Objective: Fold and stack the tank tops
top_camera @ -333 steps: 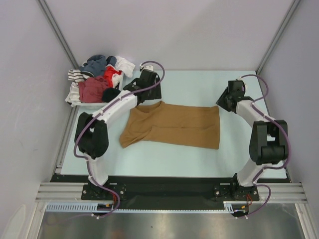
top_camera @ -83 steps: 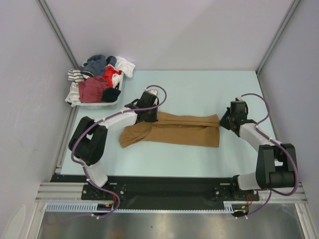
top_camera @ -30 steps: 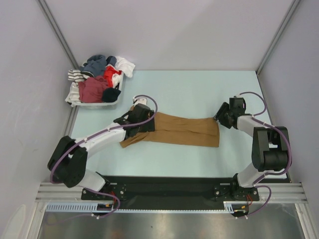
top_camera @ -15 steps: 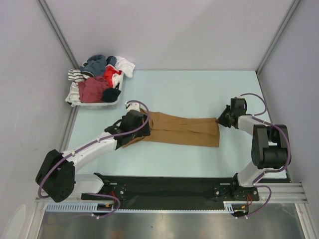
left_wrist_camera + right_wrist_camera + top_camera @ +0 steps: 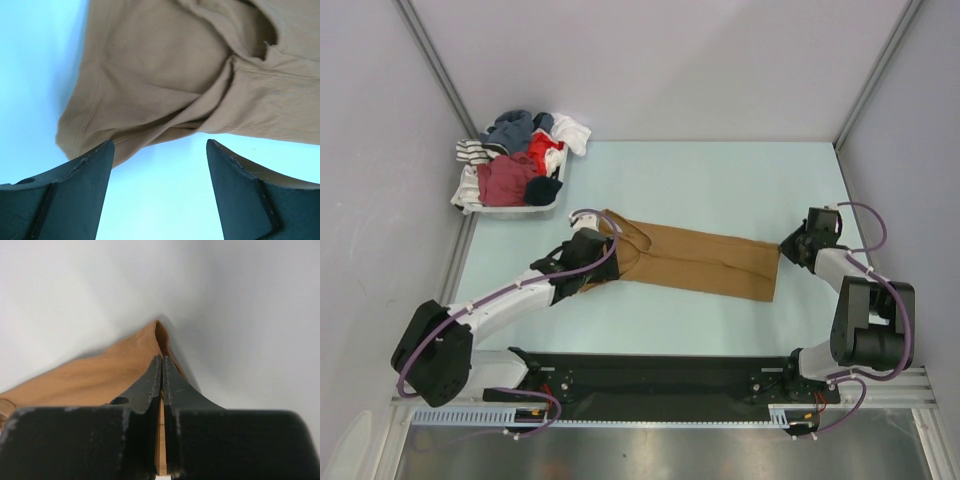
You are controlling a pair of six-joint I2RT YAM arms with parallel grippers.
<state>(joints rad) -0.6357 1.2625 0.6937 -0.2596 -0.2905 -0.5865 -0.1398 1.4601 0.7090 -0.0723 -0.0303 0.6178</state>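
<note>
A tan-brown tank top [image 5: 690,262] lies folded lengthwise in a long strip across the middle of the table. My left gripper [image 5: 588,262] is open and empty at the strip's left end, where the strap end lies bunched [image 5: 165,90] just beyond its fingertips [image 5: 102,155]. My right gripper [image 5: 792,248] is shut on the strip's right end, a thin fold of tan cloth [image 5: 125,375] pinched between its fingers [image 5: 150,385]. A dark maroon top [image 5: 507,180] lies among mixed clothes in the tray at the back left.
A white tray [image 5: 510,208] at the back left holds a heap of mixed clothes, striped, blue, red and white. Grey walls stand on three sides, with the right wall close behind my right gripper. Pale blue table [image 5: 700,180] lies bare behind the strip.
The right gripper has pulled the tan top's right end further right, stretching the strip. The left gripper has moved back and down to the left end, still open.
</note>
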